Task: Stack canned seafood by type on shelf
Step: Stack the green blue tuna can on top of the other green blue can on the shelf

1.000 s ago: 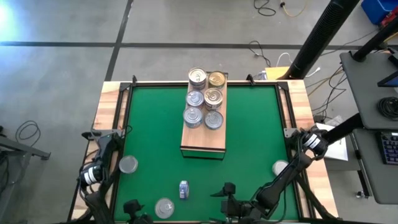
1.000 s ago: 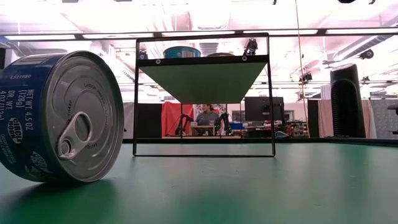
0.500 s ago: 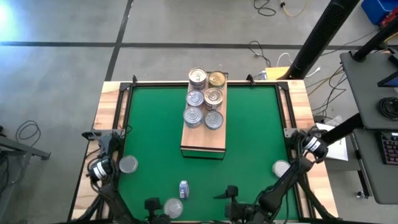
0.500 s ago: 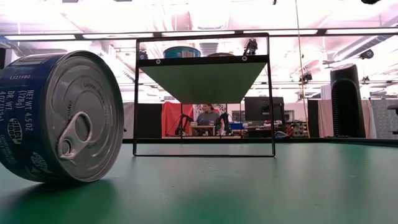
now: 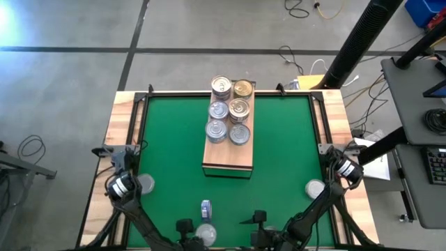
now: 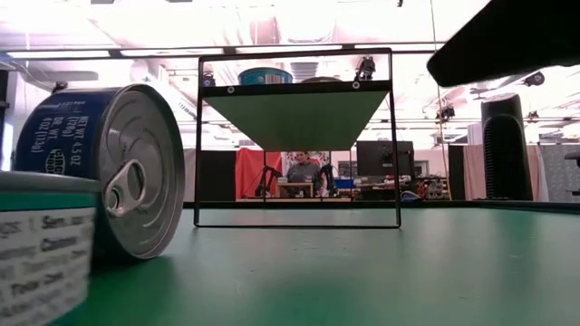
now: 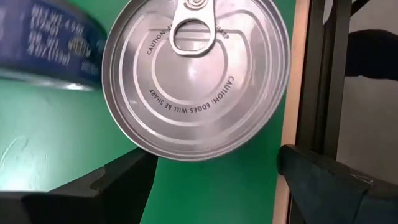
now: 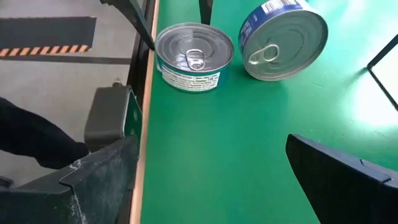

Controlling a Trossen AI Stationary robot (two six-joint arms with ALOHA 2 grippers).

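The shelf (image 5: 228, 159) lies at the table's far middle, with several cans (image 5: 228, 110) standing in two rows on its far half. At the near edge my left gripper (image 5: 202, 235) is open at an upright silver-topped can (image 7: 196, 74), which also shows as the can (image 8: 194, 56) in the right wrist view. A blue can (image 5: 205, 208) lies on its side just beyond it. Single cans stand on the mat at the left (image 5: 144, 184) and at the right (image 5: 315, 188). My right gripper (image 8: 217, 186) hangs open near the front edge with nothing between its fingers. My left gripper has the can in front of its two fingers, which sit on the same side of its round wall (image 7: 132, 138). The fingers (image 7: 124, 174) slant down at it from the table's near left. The can stands upright, lid up, its base (image 8: 186, 86) on the green mat.
The green mat (image 5: 279, 153) lies open on both sides of the shelf. A raised wooden frame (image 5: 125, 111) with black rails borders it. A dark part of an arm (image 6: 507, 41) hangs in the low view's upper right.
My left gripper has gone along the near edge toward the table's right, and the silver-topped can has gone with it, still upright. The blue can has turned a little where it lies. My right gripper has sunk a little.
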